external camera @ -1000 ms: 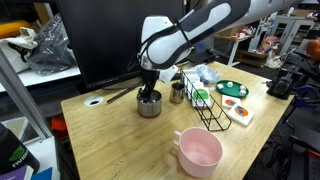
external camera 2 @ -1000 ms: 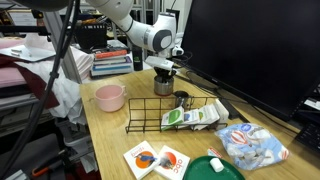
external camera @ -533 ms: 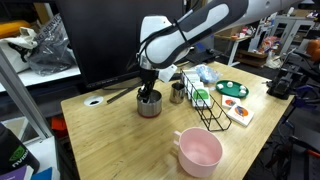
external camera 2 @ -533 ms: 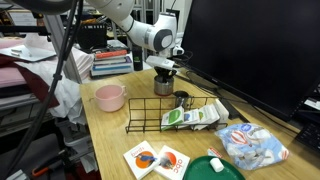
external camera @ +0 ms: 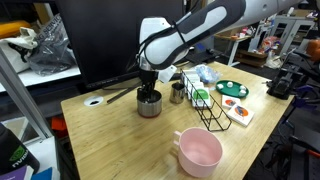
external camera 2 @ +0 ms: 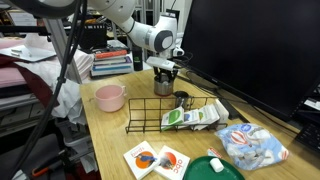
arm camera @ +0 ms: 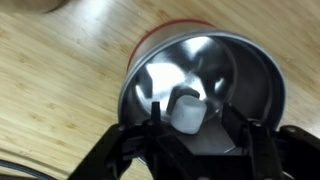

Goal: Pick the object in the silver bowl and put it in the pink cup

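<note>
**Steel-bright silver bowl [arm camera: 135, 75] held the object [arm camera: 187, 108] under a parted gripper [arm camera: 190, 130]**

Pale grained wood covered the table [external camera: 100, 140], a light plank-patterned top that carried everything seen in both exterior views. The silver bowl stood toward the table's far edge, in front of a large black screen [external camera: 95, 40]. In the wrist view, the small whitish object lay on the bowl's bottom. The gripper hung in the bowl's mouth with its jaws spread. One finger stood on each side of the object, and neither was clamped on it.

The pink cup [external camera: 198, 150] sat well apart from the bowl, near the opposite edge of the table. A slimmer metal cup [external camera: 177, 93] stood just beside the bowl, next to a black wire rack [external camera: 205, 108]. A green plate [external camera: 232, 89] lay beyond the rack. Printed cards [external camera 2: 155, 160] lay flat at one end of the table.

Around the table the room was a cluttered workshop. A crumpled plastic bag [external camera: 45, 45] sat on a side bench, and stacked papers [external camera 2: 110, 62] were piled behind the arm.
</note>
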